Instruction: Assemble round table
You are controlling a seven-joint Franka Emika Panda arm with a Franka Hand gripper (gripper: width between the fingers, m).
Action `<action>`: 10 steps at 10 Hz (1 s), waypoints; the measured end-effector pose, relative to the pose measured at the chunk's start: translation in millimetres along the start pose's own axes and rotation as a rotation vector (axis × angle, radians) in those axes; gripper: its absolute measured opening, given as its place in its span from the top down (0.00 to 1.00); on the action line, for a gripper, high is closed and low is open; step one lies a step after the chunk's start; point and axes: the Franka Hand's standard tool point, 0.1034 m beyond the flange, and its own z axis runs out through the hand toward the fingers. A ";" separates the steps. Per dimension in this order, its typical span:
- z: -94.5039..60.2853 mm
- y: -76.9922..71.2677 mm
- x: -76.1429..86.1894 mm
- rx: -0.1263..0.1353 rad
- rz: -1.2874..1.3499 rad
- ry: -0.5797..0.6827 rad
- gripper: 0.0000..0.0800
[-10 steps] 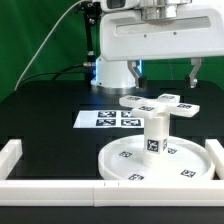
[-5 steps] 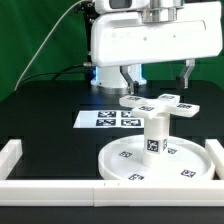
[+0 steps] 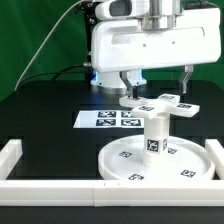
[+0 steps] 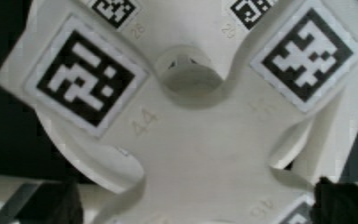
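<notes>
The large round disc [image 3: 130, 160] lies flat at the front of the table. The short cylindrical leg [image 3: 155, 135] stands upright on its middle. The X-shaped cross base [image 3: 160, 103] appears to rest on top of the leg. My gripper [image 3: 162, 85] is open just above the cross base, one finger on each side of it and touching nothing. In the wrist view the cross base [image 4: 194, 130] fills the picture, with its tagged arms spread out, and the dark fingertips [image 4: 341, 200] stand apart at either side of it.
The marker board [image 3: 108, 119] lies flat behind the disc at the exterior view's left. White rails border the work area at the front [image 3: 50, 190], the left [image 3: 10, 155] and the right [image 3: 215, 148]. The robot base [image 3: 110, 75] stands at the back.
The gripper has come down toward the cross base, staying open. The disc, leg and cross base have not moved.
</notes>
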 end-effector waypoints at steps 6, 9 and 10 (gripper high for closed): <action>3.9 -1.5 -1.2 0.002 0.054 -0.014 0.19; 11.6 -7.7 -2.5 -0.001 0.059 -0.020 0.19; 12.8 -9.5 -2.9 -0.001 0.057 -0.022 0.19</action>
